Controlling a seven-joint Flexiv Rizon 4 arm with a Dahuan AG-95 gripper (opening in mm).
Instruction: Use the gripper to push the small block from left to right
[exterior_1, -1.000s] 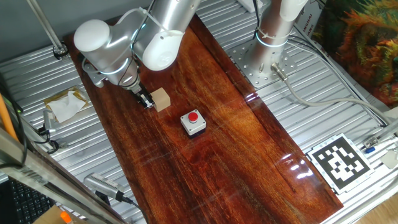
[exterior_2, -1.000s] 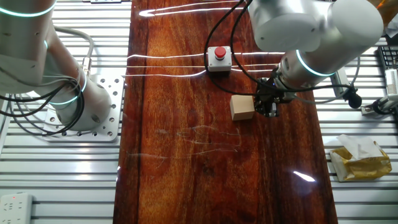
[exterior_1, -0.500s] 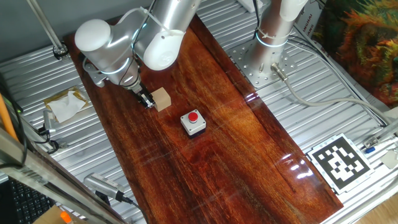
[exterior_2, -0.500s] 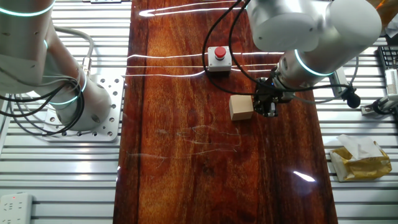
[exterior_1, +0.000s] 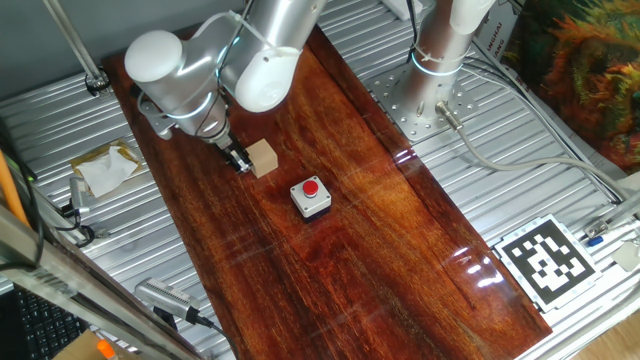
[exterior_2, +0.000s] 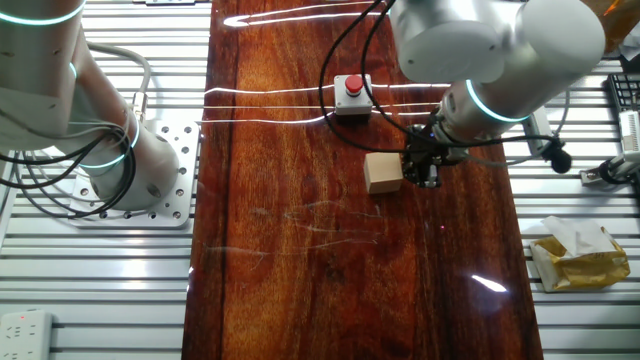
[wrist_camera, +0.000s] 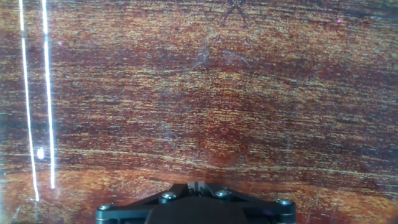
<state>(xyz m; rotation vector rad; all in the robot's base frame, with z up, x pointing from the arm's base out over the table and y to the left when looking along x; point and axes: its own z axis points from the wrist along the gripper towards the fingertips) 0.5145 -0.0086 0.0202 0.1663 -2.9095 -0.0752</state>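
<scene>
The small block (exterior_1: 262, 157) is a plain tan wooden cube on the dark wooden board (exterior_1: 380, 230). It also shows in the other fixed view (exterior_2: 383, 172). My gripper (exterior_1: 238, 161) is a narrow black tip, its jaws shut with nothing between them. It presses against the block's side; in the other fixed view my gripper (exterior_2: 422, 172) stands just right of the block. The hand view shows only the closed gripper (wrist_camera: 196, 185) over bare wood; the block is out of that view.
A grey box with a red button (exterior_1: 310, 196) sits close beside the block, also seen in the other fixed view (exterior_2: 351, 94). A fixed white-and-silver post (exterior_1: 440, 50) stands on the metal table. Crumpled paper (exterior_1: 105, 168) lies off the board.
My gripper and the block have slid a little together, leftward in the other fixed view, toward the board's middle.
</scene>
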